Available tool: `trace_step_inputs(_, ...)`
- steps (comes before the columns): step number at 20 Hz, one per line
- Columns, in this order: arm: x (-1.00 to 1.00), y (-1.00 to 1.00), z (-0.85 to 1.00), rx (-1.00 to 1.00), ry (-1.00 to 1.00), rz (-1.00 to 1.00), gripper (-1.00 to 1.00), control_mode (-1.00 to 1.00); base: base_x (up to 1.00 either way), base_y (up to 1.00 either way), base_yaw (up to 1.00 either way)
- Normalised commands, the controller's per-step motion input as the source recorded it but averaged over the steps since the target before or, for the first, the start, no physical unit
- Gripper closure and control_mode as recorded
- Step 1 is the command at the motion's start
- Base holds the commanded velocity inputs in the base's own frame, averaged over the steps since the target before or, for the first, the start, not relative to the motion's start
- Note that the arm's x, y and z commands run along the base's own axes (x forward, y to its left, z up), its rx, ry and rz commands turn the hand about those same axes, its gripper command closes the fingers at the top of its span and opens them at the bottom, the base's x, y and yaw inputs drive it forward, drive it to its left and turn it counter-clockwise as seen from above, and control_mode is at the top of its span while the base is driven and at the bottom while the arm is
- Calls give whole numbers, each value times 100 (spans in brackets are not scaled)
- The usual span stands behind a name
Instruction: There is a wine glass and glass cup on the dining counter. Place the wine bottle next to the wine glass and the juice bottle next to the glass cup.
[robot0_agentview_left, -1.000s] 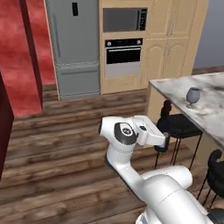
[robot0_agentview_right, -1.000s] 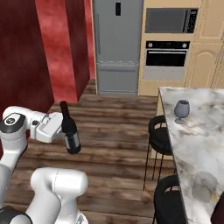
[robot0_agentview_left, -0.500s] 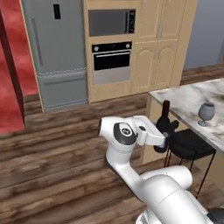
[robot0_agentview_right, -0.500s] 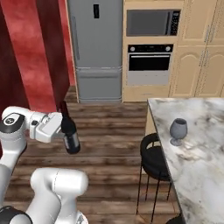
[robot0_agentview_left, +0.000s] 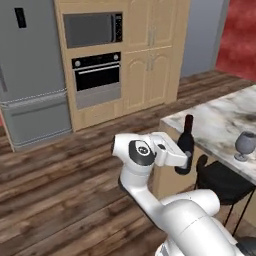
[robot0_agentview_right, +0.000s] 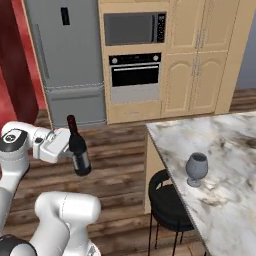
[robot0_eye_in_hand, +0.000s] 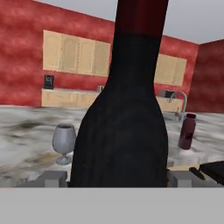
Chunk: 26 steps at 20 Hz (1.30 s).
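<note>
Upright, the wine bottle (robot0_agentview_right: 78, 150) sits clamped between the fingers (robot0_eye_in_hand: 52, 178), beside the dining counter (robot0_agentview_right: 225, 165) bearing the wine glass (robot0_agentview_right: 196, 168).

dining counter (robot0_agentview_right: 220, 165): wine glass (robot0_agentview_right: 196, 169) stands near its edge; juice bottle (robot0_eye_in_hand: 187, 131) well beyond the glass.

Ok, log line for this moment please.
end effector: shut on wine bottle | bottle: upright, off counter | wine glass: on dining counter

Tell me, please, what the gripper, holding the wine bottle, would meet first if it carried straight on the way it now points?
Probably the dining counter: the gripper, shut on the wine bottle, faces its marble edge, with the wine glass standing beyond. Depth is uncertain.
</note>
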Motion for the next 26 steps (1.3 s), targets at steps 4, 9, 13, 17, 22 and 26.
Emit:
trace_step_inputs(4,0,0,0,0,0,0,100,100,75,28,-39)
trace_step_inputs(9,0,0,0,0,0,0,100,100,70,32,-45)
trace_step_inputs(13,0,0,0,0,0,0,100,100,60,32,-56)
trace_step_inputs(17,0,0,0,0,0,0,100,100,47,27,-67)
trace_step_inputs(22,0,0,0,0,0,0,100,100,52,24,-60)
trace_step_inputs(26,0,0,0,0,0,0,100,100,57,16,-52)
